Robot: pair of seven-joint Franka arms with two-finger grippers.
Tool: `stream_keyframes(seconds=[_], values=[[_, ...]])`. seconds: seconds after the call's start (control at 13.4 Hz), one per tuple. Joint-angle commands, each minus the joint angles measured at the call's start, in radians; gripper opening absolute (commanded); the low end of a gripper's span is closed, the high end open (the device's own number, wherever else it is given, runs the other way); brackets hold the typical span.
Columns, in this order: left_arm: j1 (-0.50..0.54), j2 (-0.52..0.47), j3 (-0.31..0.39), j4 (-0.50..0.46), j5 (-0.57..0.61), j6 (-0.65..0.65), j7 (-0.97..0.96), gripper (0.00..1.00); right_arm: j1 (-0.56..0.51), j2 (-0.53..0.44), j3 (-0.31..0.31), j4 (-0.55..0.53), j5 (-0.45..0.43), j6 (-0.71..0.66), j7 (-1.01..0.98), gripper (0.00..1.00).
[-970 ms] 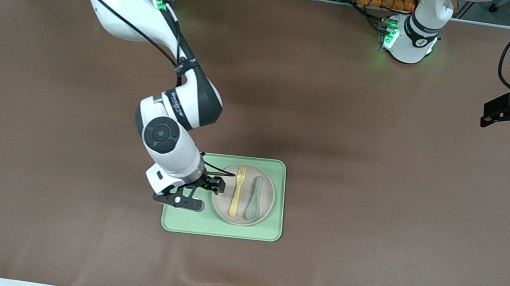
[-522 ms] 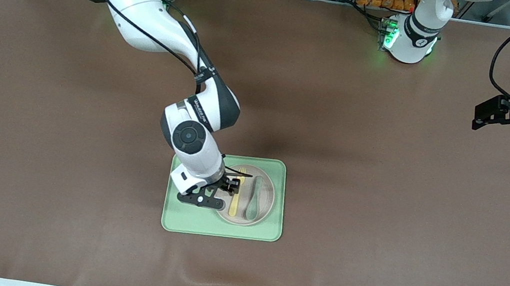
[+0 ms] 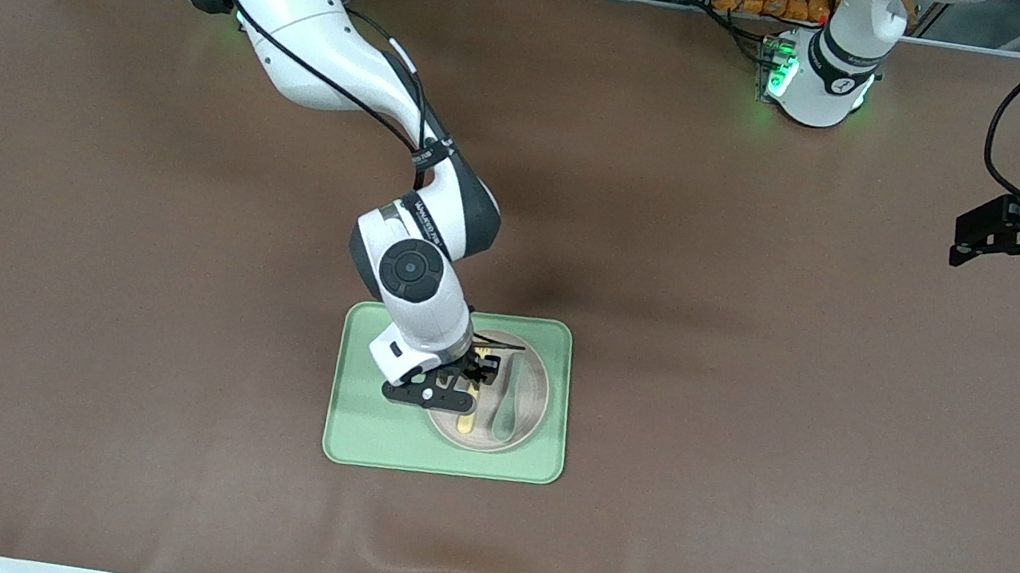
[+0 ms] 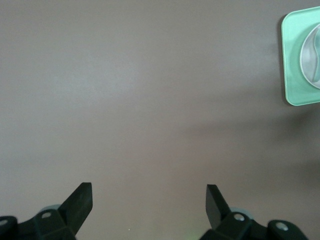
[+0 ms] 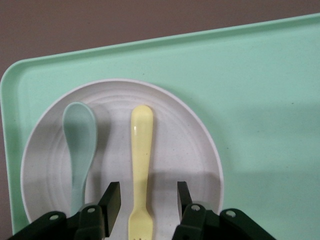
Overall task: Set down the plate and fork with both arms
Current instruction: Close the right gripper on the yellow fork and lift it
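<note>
**Right gripper over plate, jaws astride the fork; left arm waiting**

The surface (image 3: 758,384) was covered by a brown mat, lightly rippled at the edge nearest the front camera. Aluminium framing and cabling lined the edge where the two green-lit bases stood.

A light-green tray (image 3: 367,432) lay on the surface, nearer the front camera than either base. The plate (image 3: 537,402) sat on the tray, toward the left arm's end of it. On the plate lay the fork (image 5: 140,165) and a grey-green spoon (image 5: 80,145), side by side and apart.

The right gripper (image 3: 465,381) was over the plate. Its jaws stood apart, one on each side of the fork near the tines; the right wrist view showed clear gaps, and no contact with the fork could be confirmed. The right arm's wrist hid much of the fork from the front camera.

The left gripper (image 4: 149,200) waited over bare mat at the left arm's end of the surface, jaws wide apart and holding nothing.
</note>
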Motion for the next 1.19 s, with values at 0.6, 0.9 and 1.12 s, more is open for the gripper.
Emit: stream_keyframes(seconds=[0.6, 0.9, 1.12], values=[[0.030, -0.028, -0.004, -0.026, -0.007, 0.011, 0.012, 1.00, 0.045, 0.072, -0.034, 0.052, -0.059, 0.040, 0.024, 0.39], [0.030, -0.025, -0.001, -0.020, -0.005, 0.007, 0.002, 1.00, 0.049, 0.081, -0.037, 0.052, -0.060, 0.040, 0.025, 0.39], [0.030, -0.022, 0.001, 0.003, -0.004, 0.007, 0.005, 1.00, 0.049, 0.083, -0.036, 0.054, -0.059, 0.038, 0.024, 0.40]])
